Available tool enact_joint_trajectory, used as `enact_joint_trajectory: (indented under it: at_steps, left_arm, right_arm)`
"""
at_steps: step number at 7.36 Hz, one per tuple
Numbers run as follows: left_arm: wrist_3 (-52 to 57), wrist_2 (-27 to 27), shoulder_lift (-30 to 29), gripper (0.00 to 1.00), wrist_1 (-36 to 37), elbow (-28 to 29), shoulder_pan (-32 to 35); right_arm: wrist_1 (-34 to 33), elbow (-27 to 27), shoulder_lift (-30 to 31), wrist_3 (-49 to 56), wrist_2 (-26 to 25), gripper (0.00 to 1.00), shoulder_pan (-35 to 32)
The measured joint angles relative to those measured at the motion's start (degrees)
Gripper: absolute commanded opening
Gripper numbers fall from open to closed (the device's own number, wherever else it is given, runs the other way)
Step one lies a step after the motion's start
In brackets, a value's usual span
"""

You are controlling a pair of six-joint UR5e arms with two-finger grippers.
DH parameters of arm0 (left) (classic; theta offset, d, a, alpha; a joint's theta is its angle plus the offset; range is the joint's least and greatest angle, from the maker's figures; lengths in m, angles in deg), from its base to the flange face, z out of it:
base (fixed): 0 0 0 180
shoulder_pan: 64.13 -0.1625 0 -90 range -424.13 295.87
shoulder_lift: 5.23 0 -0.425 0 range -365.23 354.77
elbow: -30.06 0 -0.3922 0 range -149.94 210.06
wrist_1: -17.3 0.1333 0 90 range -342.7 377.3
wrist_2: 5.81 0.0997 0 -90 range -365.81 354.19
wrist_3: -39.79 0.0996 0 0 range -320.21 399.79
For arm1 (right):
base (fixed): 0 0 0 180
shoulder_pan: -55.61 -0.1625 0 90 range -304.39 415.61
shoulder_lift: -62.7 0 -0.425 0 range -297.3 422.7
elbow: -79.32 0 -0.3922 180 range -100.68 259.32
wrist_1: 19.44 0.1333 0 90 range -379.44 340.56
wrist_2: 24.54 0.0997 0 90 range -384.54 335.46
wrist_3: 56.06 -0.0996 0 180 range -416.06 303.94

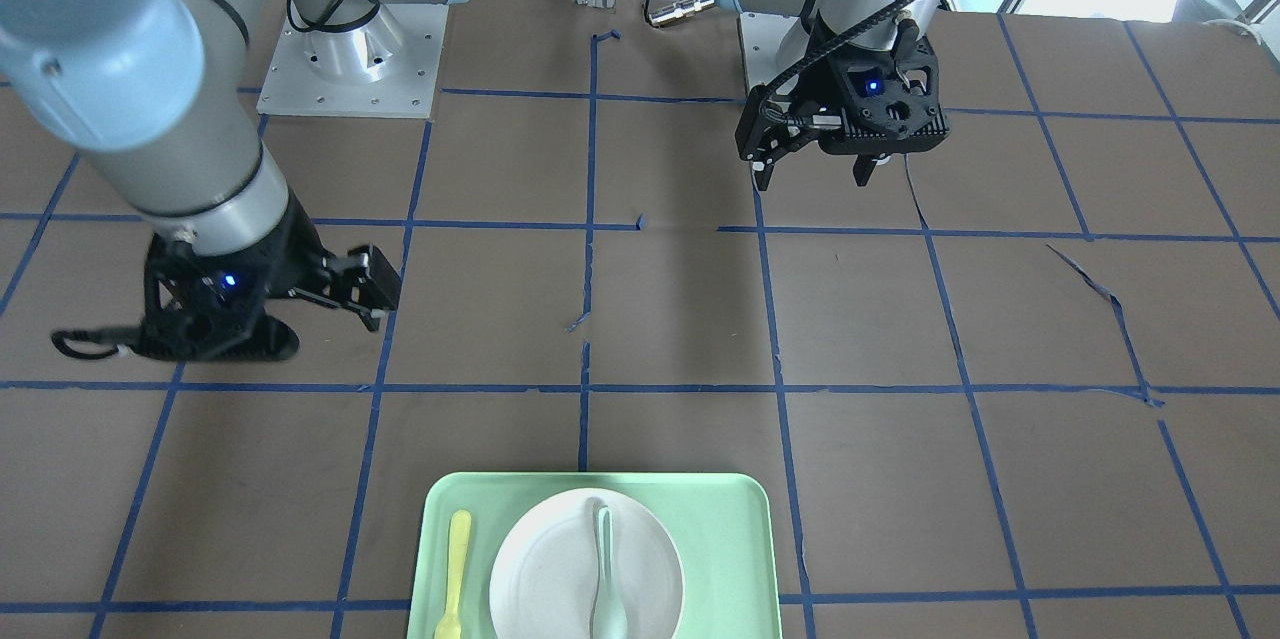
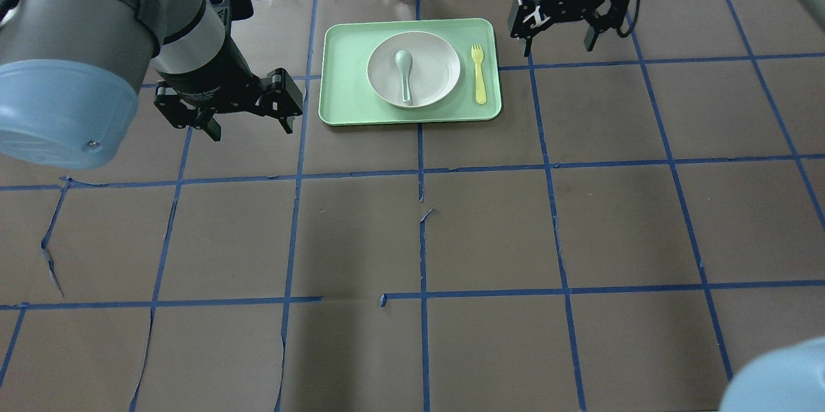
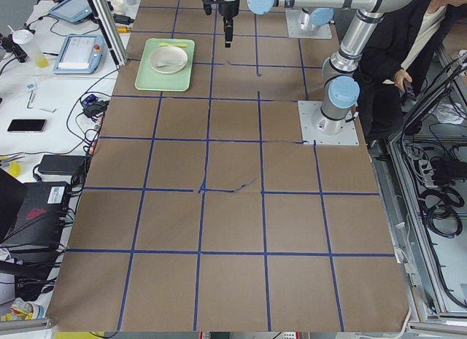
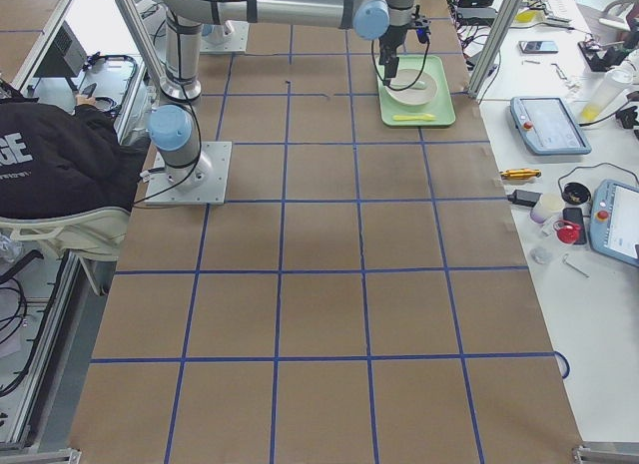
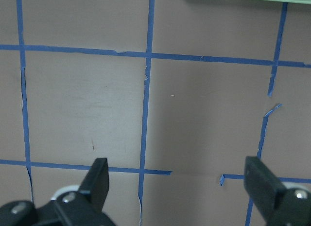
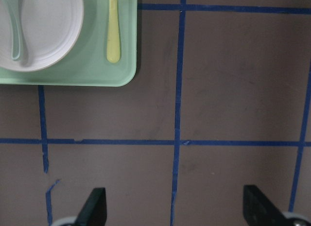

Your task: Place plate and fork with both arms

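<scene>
You'll find the plate [image 2: 437,70] in the green tray [image 2: 345,80], at the middle of the table's edge farthest from the robot. A pale spoon [image 2: 404,73] lies on the plate. The fork [image 2: 479,73] lies in the tray just beside the plate, on the robot's right, not touching it. The left gripper [image 2: 251,130] hovers off the tray's left end, jaws wide apart. The right gripper [image 2: 559,48] hangs off the tray's right end, near that far edge, jaws also apart.

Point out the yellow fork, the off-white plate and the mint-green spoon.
yellow fork [image 2: 479,80]: overhead exterior view, on its handle.
off-white plate [image 2: 438,69]: overhead exterior view, on its bare surface beside the spoon.
mint-green spoon [image 2: 405,80]: overhead exterior view, on its handle.
</scene>
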Motion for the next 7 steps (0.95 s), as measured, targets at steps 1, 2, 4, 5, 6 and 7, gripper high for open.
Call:
enact_joint_trajectory:
  at_steps: [1, 2, 4, 5, 6, 7]
  left_arm:
    - [-0.1, 0.1, 0.3, 1.0, -0.1, 0.0, 0.0]
    - [-0.1, 0.2, 0.4, 1.0, -0.1, 0.0, 0.1]
    - [-0.1, 0.2, 0.4, 1.0, -0.2, -0.1, 0.1]
    - [-0.1, 0.2, 0.3, 1.0, -0.2, 0.0, 0.1]
    - [-0.2, 0.2, 0.0, 1.0, -0.2, 0.0, 0.1]
    - [-0.1, 0.2, -0.2, 1.0, -0.2, 0.1, 0.1]
  right_arm:
    - [3.5, -2.5, 4.9, 0.2, 0.1, 1.0, 0.5]
    - [3.4, -7.6, 9.7, 0.2, 0.3, 1.0, 0.7]
    - [-5.1, -20.1, 18.2, -0.2, 0.2, 1.0, 0.9]
    - [-6.1, -22.4, 20.3, -0.3, 0.1, 1.0, 0.9]
    - [-4.5, -22.2, 20.9, -0.2, 0.0, 1.0, 0.7]
    - [-3.3, -21.6, 20.8, 0.0, 0.0, 1.0, 0.6]
